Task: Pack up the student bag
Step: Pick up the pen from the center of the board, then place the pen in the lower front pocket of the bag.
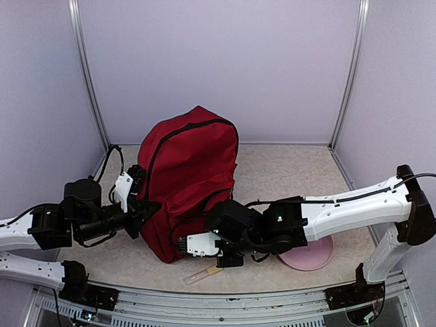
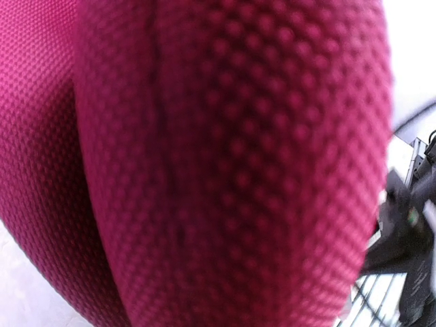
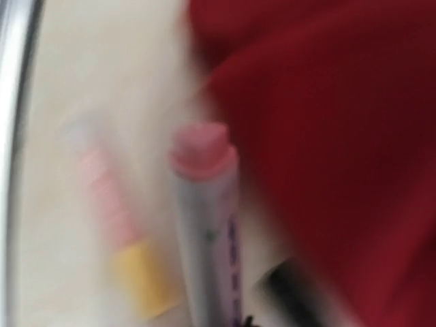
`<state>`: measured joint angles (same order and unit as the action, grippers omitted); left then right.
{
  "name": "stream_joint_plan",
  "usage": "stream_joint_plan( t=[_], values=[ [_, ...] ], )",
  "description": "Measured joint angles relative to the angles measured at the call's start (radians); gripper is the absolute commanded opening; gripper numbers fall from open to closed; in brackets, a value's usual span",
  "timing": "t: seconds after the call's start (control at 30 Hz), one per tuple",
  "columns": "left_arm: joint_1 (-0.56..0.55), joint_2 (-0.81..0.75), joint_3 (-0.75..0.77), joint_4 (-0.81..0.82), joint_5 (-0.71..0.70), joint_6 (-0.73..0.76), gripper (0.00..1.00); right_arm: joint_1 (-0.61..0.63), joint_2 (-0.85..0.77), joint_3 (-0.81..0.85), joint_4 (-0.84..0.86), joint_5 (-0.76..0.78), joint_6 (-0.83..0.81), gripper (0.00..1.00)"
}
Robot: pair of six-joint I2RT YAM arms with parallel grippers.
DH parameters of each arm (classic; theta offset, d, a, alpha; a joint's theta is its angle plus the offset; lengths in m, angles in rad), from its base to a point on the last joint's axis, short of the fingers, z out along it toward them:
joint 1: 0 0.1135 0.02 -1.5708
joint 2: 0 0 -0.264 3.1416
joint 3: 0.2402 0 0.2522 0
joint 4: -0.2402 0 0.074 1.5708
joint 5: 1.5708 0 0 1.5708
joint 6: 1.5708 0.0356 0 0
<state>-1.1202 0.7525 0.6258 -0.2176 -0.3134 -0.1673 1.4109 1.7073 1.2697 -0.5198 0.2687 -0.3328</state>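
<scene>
Left gripper (image 1: 142, 204) pinching the student bag (image 1: 194, 170), right gripper (image 1: 196, 245) bringing a marker (image 3: 204, 225)

Left one looks clamped on a fold of the bag's side fabric, arm stretched out low and flat, I'd guess to steady it upright. Right one's closed round the pink-capped marker, forearm reaching in low. The bag sits right up against that hand, so it's probably hunting for an opening. A pink and yellow stick (image 1: 203, 275) lies just beside it.
</scene>
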Motion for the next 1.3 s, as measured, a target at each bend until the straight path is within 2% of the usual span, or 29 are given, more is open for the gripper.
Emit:
stream_joint_plan(
  t=[0.17, 0.3, 0.53, 0.97, 1.0, 1.17, 1.23, 1.3],
  values=[
    [0.000, 0.000, 0.000, 0.000, 0.002, 0.010, 0.00, -0.116, -0.026, 0.000, 0.212, -0.013, -0.182, 0.00],
    [0.000, 0.000, 0.000, 0.000, 0.013, 0.019, 0.00, -0.188, -0.008, 0.017, 0.285, -0.016, -0.311, 0.00],
    [-0.006, 0.001, 0.000, 0.000, 0.030, 0.038, 0.00, -0.250, 0.002, 0.080, 0.341, -0.063, -0.504, 0.00],
    [-0.017, 0.016, 0.005, 0.002, 0.048, 0.064, 0.00, -0.275, 0.058, 0.108, 0.352, -0.091, -0.737, 0.00],
    [-0.018, 0.016, 0.005, 0.002, 0.048, 0.064, 0.00, -0.275, 0.062, 0.108, 0.343, -0.089, -0.743, 0.02],
    [-0.021, 0.015, 0.005, 0.001, 0.048, 0.064, 0.00, -0.275, 0.091, 0.109, 0.280, -0.068, -0.738, 0.38],
    [-0.023, 0.015, 0.005, 0.000, 0.047, 0.064, 0.00, -0.275, 0.093, 0.114, 0.252, -0.059, -0.724, 0.45],
    [-0.026, 0.015, 0.005, 0.000, 0.045, 0.064, 0.00, -0.275, 0.093, 0.134, 0.217, -0.055, -0.697, 0.47]
  ],
)
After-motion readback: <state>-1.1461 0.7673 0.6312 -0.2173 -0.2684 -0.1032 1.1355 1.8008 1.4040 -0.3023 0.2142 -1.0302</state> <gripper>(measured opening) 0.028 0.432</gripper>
